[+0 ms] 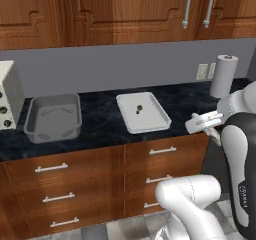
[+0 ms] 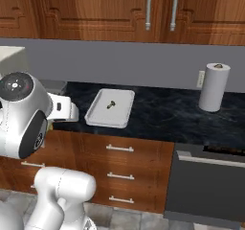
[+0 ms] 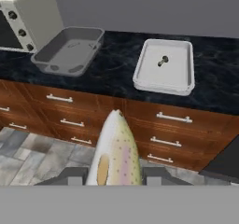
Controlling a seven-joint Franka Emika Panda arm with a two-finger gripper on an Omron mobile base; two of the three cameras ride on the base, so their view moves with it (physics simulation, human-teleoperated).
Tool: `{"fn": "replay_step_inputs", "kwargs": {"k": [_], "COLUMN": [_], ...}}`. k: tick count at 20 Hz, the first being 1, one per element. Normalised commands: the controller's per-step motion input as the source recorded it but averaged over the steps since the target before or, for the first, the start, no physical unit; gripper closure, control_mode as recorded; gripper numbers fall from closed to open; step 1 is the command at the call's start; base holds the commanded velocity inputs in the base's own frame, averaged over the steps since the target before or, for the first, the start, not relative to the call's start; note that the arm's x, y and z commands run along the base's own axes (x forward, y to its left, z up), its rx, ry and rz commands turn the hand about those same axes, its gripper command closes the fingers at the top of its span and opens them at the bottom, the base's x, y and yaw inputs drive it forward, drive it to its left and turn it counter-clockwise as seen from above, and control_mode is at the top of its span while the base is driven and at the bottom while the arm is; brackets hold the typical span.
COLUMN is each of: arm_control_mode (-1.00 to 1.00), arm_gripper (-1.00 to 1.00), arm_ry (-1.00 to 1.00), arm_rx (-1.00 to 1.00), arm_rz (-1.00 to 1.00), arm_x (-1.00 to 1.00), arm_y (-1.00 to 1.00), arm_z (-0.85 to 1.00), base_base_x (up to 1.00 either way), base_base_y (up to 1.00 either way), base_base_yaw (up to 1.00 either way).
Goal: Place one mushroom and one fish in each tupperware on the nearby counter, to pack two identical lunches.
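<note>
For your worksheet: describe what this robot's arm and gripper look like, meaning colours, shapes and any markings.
The arm is made of glossy white, rounded, tube-like segments with dark grey to black bands at the joints. One joint ends in a round dark cap with a small pale mark at its centre. A dark panel on one segment carries small lettering too blurred to read. The gripper has two small dark grey, blocky fingertips.
</note>
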Motion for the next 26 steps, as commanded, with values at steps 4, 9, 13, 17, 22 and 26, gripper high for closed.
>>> {"fn": "replay_step_inputs", "kwargs": {"k": [4, 9, 13, 17, 22, 26], "arm_control_mode": [1.0, 1.0, 1.0, 1.0, -1.0, -1.0], "arm_gripper": [1.0, 1.0, 1.0, 1.0, 1.0, 1.0], "arm_ry": [0.0, 0.0, 0.0, 0.0, 0.0, 0.02], "arm_rx": [0.0, 0.0, 0.0, 0.0, -0.02, 0.0], "arm_rz": [0.0, 0.0, 0.0, 0.0, -0.18, -0.16], "arm_x": [0.0, 0.0, 0.0, 0.0, 0.02, 0.44], "arm_y": [0.0, 0.0, 0.0, 0.0, 0.0, 0.0], "arm_z": [0.0, 0.0, 0.0, 0.0, -0.95, -0.59], "base_base_x": [0.65, 0.71, 0.69, 0.25, 0.0, 0.0], "base_base_y": [-0.53, 0.05, 0.09, 0.0, 0.0, 0.0], "base_base_yaw": [-0.02, -0.02, -0.08, -0.16, 0.0, 0.0]}}
